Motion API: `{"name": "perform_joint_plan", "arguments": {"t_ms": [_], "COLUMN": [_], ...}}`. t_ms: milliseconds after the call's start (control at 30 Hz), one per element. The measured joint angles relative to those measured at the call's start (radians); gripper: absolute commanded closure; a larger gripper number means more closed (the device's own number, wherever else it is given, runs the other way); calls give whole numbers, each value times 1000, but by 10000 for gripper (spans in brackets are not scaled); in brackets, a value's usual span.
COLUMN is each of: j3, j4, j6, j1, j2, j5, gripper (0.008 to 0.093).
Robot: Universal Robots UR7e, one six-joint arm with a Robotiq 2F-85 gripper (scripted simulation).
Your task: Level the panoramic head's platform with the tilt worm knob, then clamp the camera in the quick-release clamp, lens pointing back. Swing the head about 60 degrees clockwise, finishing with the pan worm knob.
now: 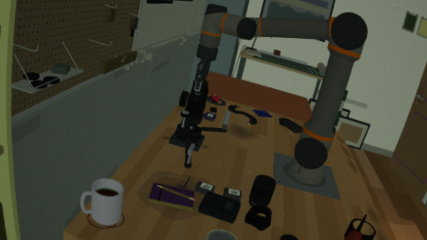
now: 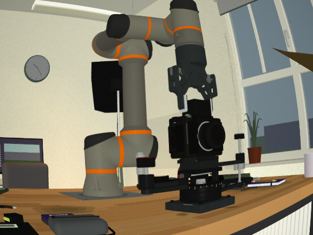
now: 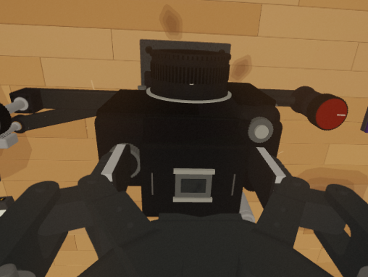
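The black camera [image 2: 195, 135] sits upright on the panoramic head [image 2: 199, 186], its body resting in the quick-release clamp on a platform that looks level. My gripper [image 2: 197, 104] stands open straight above it, the fingers either side of the camera's viewfinder hump [image 3: 193, 185] and holding nothing. The lens [image 3: 189, 72] points away from my wrist. A red-capped knob [image 3: 327, 113] sticks out on an arm to the right of the camera in the wrist camera, and grey knobs [image 3: 12, 116] sit on arms to the left. The head stands near the bench's left edge [image 1: 189, 128].
The bench edge runs just beside the head's base. A spare lens [image 1: 261, 194], a lens hood [image 1: 257, 218], a black case [image 1: 219, 206], a notebook with pencil [image 1: 173, 195] and a mug [image 1: 104, 201] lie toward the near end. My arm's base [image 1: 309, 167] stands to the right.
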Motion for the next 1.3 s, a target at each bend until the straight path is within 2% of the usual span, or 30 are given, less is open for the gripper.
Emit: {"name": "perform_joint_plan", "arguments": {"t_ms": [467,1033,1300], "j3": [-9,-94,-108], "j4": [12,112,129], "j6": [0,0,0], "j1": [0,0,0], "j2": [-3,-21,-23], "j5": [0,0,0], "gripper": [184,184,184]}}
